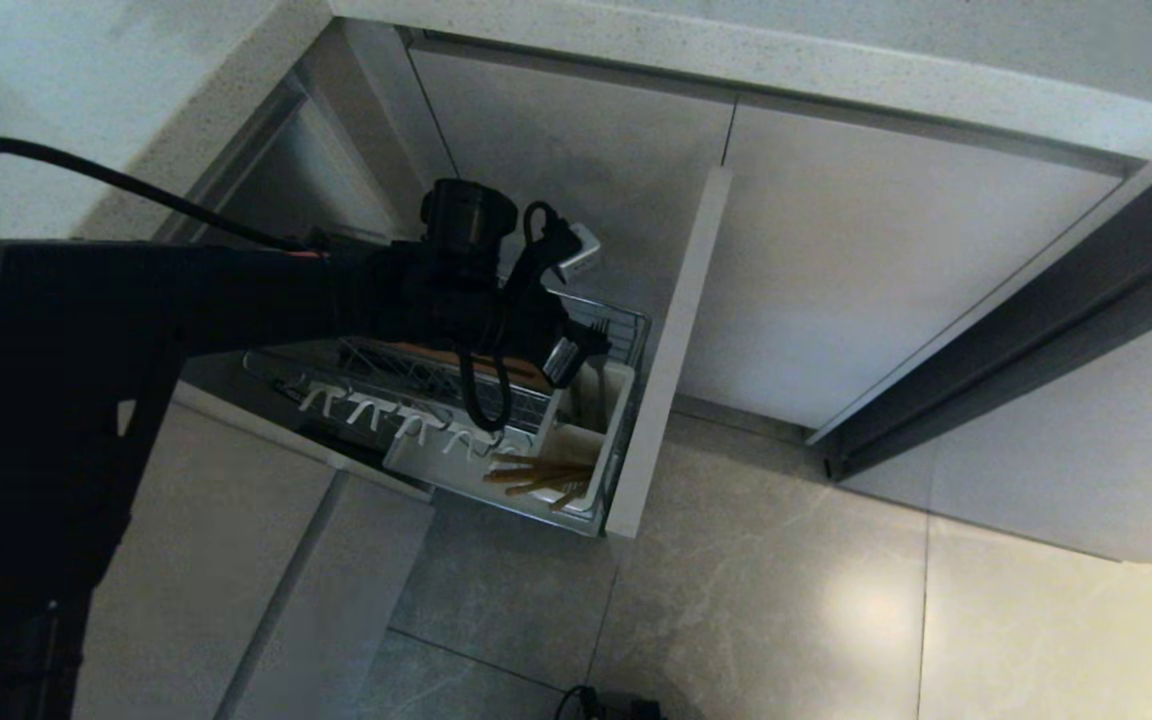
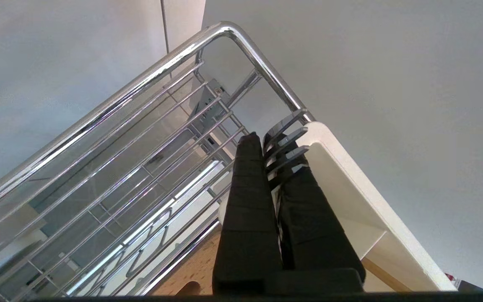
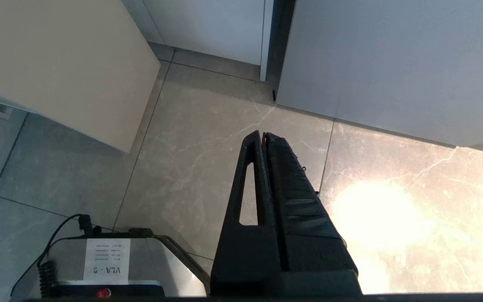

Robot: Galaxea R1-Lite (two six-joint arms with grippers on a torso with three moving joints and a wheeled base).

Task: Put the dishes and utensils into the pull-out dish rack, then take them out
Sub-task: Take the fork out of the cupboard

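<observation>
The pull-out dish rack (image 1: 416, 375) stands drawn out from the cabinet, with its flat front panel (image 1: 671, 350) on the right. Wooden chopsticks (image 1: 536, 475) lie in the near compartment of its white caddy (image 1: 611, 420). My left gripper (image 1: 581, 345) hangs over the caddy's far compartment, shut on a metal fork (image 2: 285, 142) whose tines stick out past the fingertips (image 2: 250, 144). The left gripper (image 2: 273, 153) sits by the caddy's rim (image 2: 350, 176) and the chrome rail (image 2: 141, 84). The right gripper (image 3: 263, 134) is shut and empty, parked above the floor. No dishes are in view.
White pegs (image 1: 376, 415) line the rack's near side, and a wooden strip (image 1: 476, 362) runs behind them. Closed cabinet doors (image 1: 886, 280) stand to the right under the counter edge (image 1: 736, 50). The robot's base (image 3: 107, 260) rests on the tiled floor (image 1: 786, 600).
</observation>
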